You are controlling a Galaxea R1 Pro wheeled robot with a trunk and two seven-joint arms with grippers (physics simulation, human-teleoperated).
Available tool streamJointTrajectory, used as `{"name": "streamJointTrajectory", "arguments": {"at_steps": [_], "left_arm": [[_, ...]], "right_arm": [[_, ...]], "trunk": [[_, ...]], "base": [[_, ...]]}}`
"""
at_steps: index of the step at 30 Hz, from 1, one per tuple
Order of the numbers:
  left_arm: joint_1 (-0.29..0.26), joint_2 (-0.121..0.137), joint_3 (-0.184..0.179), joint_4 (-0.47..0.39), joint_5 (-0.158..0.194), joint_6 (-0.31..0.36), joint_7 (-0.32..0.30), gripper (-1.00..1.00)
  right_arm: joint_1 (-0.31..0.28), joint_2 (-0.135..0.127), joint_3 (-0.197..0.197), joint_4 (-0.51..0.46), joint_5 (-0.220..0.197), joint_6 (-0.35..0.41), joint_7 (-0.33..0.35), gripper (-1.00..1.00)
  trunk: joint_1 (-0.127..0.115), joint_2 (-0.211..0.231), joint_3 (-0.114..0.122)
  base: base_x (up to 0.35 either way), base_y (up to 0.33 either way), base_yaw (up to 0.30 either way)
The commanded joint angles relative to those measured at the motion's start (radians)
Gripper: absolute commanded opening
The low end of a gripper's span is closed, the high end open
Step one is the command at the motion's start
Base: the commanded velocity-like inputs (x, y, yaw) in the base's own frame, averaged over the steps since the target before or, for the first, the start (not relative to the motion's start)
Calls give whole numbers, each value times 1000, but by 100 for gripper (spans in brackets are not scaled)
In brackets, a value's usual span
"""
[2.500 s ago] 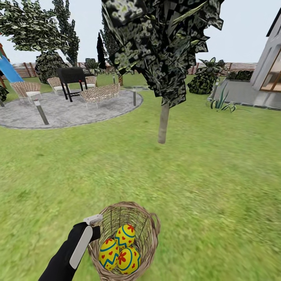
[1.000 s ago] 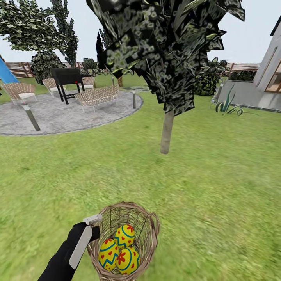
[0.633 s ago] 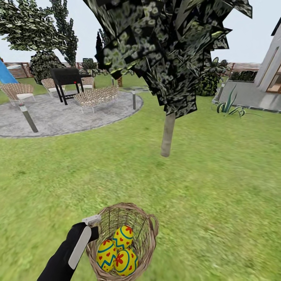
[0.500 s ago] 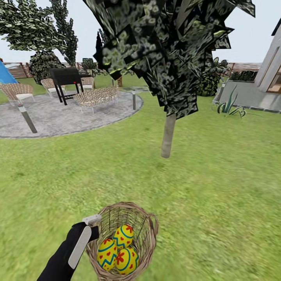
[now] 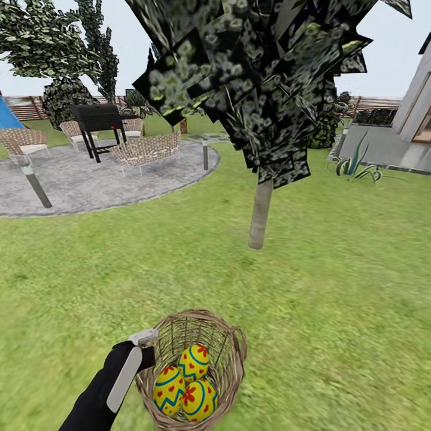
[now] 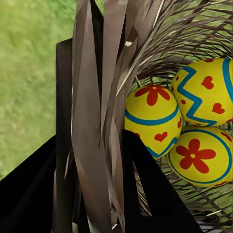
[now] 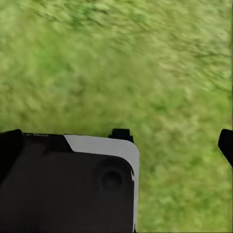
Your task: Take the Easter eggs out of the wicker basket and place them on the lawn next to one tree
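Eggs all sat in the wicker basket, just past the left gripper, which was clenched on the rim. Basket prob light and rigid, so rim grip ok. Eggs look smooth, slippery imo. Right gripper spread apart over grass.

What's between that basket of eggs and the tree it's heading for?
Nothing visible: open lawn lies between the wicker basket, gripped at its rim by the left gripper, and the tree. All three eggs sit inside.
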Motion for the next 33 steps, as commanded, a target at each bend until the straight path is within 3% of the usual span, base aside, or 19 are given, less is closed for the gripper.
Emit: {"name": "streamJointTrajectory", "arguments": {"at_steps": [1, 12, 14, 16, 17, 18, 21, 22, 23, 24, 33], "left_arm": [[0, 0, 0, 0, 10, -5, 0, -100], [0, -2, 0, 0, 10, -5, -1, -100], [0, -2, -1, 0, 10, -5, -1, -100], [0, -3, -2, -1, 9, -5, -1, -100], [0, -3, -2, -1, 9, -5, -1, -100], [0, -3, -2, -1, 9, -5, -1, -100], [0, -3, -2, -2, 9, -5, -1, -100], [0, -3, -2, -2, 9, -6, -1, -100], [0, -3, -2, -1, 9, -7, -1, -100], [0, -3, -2, -2, 9, -7, -1, -100], [0, -5, -2, 0, 9, -7, -1, -100]], "right_arm": [[-1, 0, -1, -7, -1, 0, 0, 100], [-3, -5, -4, -11, -3, 4, -9, 100], [-27, -5, -11, -11, -7, 17, -35, 100], [-119, -9, -86, -9, -9, 139, -142, 100], [-169, -12, -120, -9, -6, 235, -166, 100], [-213, -20, -132, -9, -5, 280, -174, 100], [-311, -37, -139, -14, -6, 296, -180, 100], [-339, -37, -179, -17, -6, 286, -182, 100], [-346, -33, -267, -17, -4, 250, -182, 100], [-348, -33, -289, -17, -4, 238, -183, 100], [-349, -31, -295, -17, 3, 231, -179, 100]], "trunk": [[0, 0, 0], [0, 0, 0], [0, 0, 0], [0, 0, 0], [0, 0, 0], [0, 0, 0], [0, 0, 0], [0, 0, 0], [0, 0, 0], [0, 0, 0], [0, 0, 0]], "base": [[331, 0, 0], [331, 0, 0], [331, 0, 0], [331, 0, 0], [331, 0, 0], [331, 0, 0], [331, 0, 0], [331, 0, 0], [331, 0, 0], [331, 0, 0], [332, 0, 0]]}}
